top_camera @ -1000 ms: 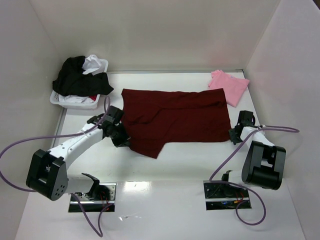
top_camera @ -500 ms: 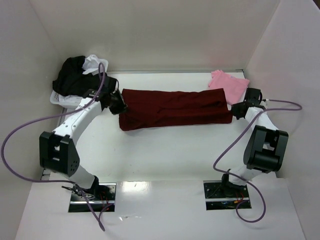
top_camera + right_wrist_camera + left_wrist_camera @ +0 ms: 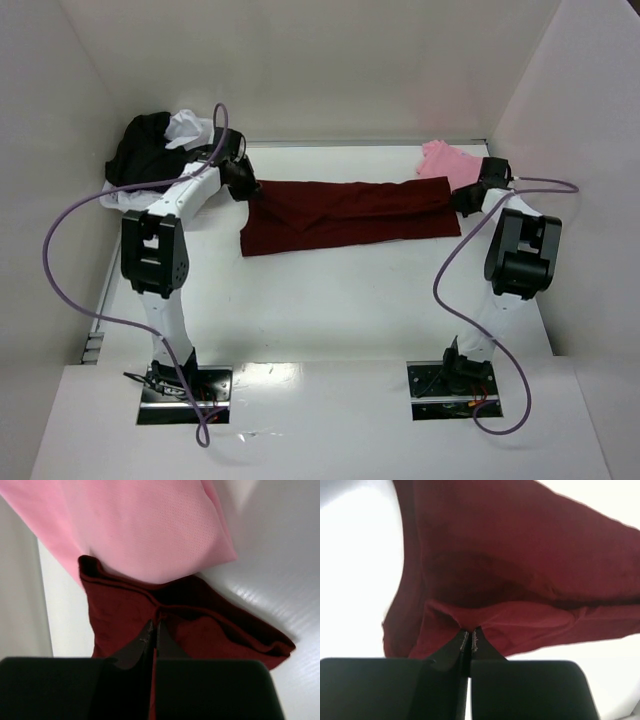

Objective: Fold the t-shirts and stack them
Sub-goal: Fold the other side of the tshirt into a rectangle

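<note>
Stretching across the far half of the table (image 3: pixel 330 310), the dark maroon t-shirt (image 3: pixel 345 212) lies as a long, narrow band running left to right. Its left end is broader and reaches closer to the arm bases than the rest. The left end effector (image 3: pixel 245 187) sits at the band's far left corner. From the left wrist view, the left end effector (image 3: pixel 470 636) has its two fingers pressed together, with a ridge of the maroon cloth (image 3: pixel 520 570) pinched between the tips. Beyond the pinch the fabric hangs in loose folds. The right end effector (image 3: pixel 462 200) is at the band's right end. The right wrist view shows it (image 3: pixel 152 627) clamped in the same way on a fold of the maroon cloth (image 3: pixel 210 630), which bunches in layered edges around the tips. The light pink t-shirt (image 3: pixel 455 165) lies folded in the far right corner of the table. In the right wrist view its near edge (image 3: pixel 150 530) touches the maroon corner and seems to overlap it slightly. A black t-shirt (image 3: pixel 145 150) and a white t-shirt (image 3: pixel 188 128) are heaped together in the far left corner, just beside the left arm's wrist. Both arms reach forward at full stretch, each trailing a purple cable (image 3: pixel 70 240) in a loop over the table.
</note>
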